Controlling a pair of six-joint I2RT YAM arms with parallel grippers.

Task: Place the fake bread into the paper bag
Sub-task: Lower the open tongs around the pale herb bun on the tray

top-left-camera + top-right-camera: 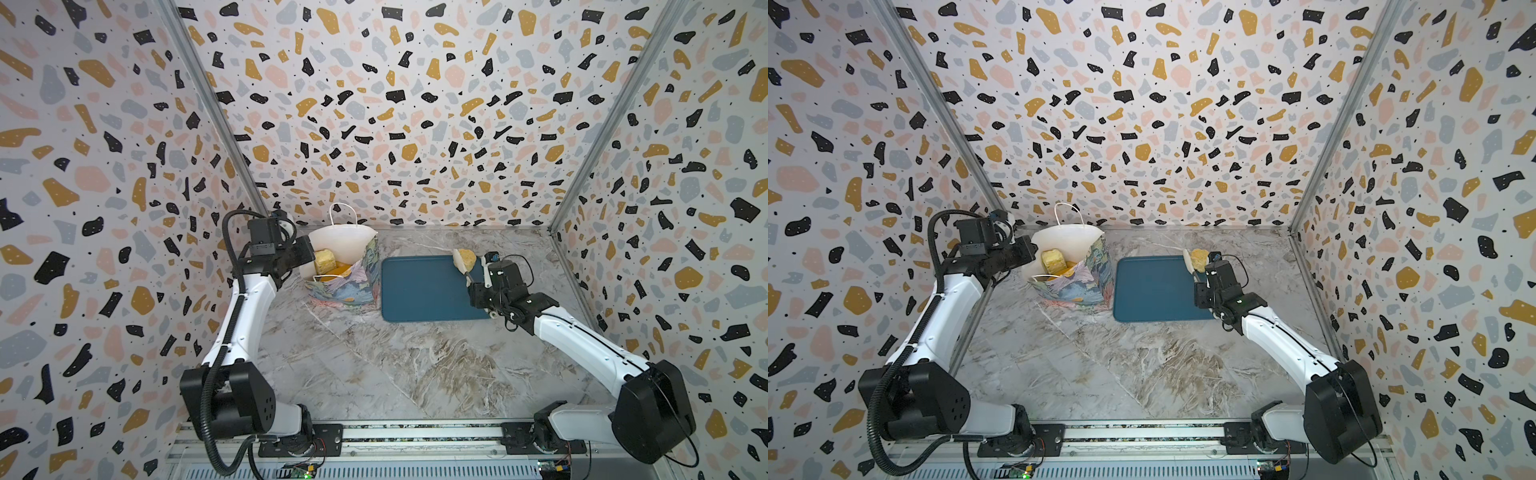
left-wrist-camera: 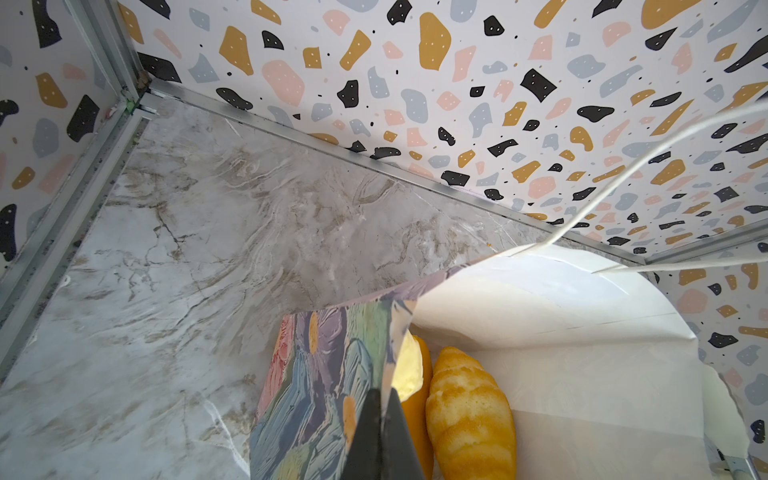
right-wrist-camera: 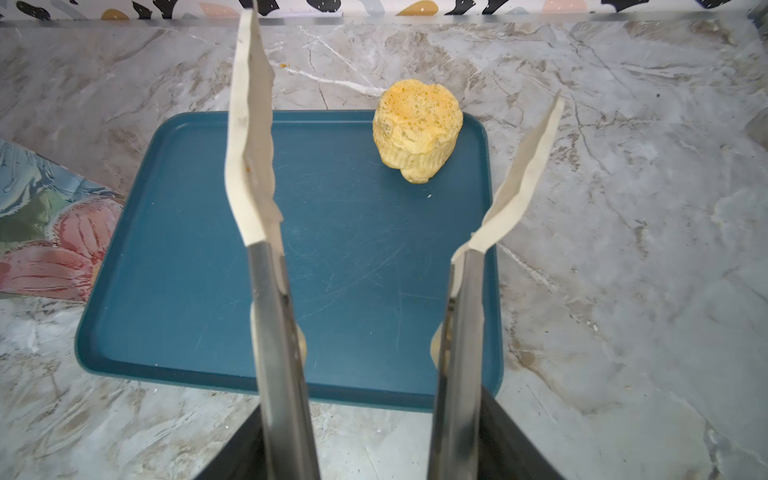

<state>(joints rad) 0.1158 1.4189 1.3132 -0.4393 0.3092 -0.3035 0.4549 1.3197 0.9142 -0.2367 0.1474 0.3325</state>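
**Bun on tray, tongs spread above it**

Bread lies in two places. One pale, speckled bun sits on the blue tray, at its far right corner. The rest visible is in the bag: a pale bumpy piece and something orange in both top views. The left wrist view adds a striped roll lying against the white inner wall.

The bag stands upright on the table, just beside the tray's left edge, with its mouth open.

The left gripper is clamped together on the bag's left wall near the rim.

The right gripper grips a pair of metal tongs with white tips. The tips stand apart, one on each side of the bun, and neither touches it in the right wrist view.
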